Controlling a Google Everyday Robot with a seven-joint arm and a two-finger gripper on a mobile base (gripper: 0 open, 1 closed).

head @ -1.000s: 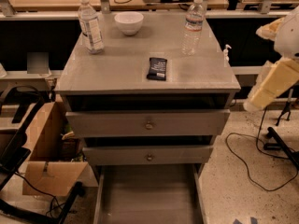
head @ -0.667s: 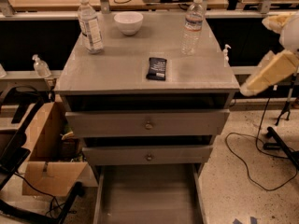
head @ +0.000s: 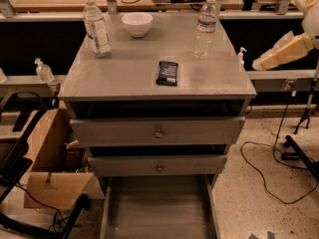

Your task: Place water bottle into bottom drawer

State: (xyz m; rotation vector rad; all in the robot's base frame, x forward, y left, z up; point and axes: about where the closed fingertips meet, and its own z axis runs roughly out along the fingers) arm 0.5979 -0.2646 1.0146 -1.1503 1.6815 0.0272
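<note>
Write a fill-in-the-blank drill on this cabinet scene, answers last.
The water bottle stands ____ on the cabinet. The bottom drawer is ____, not shut. The gripper hovers beyond the cabinet's ____ edge, apart from the water bottle.
Answers: upright; open; right.

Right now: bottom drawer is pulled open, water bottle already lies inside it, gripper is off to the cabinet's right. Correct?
One error: the water bottle is not in the bottom drawer; the camera view shows it standing upright on the cabinet top, back right. The drawer is pulled open and the gripper is off to the cabinet's right.
</note>
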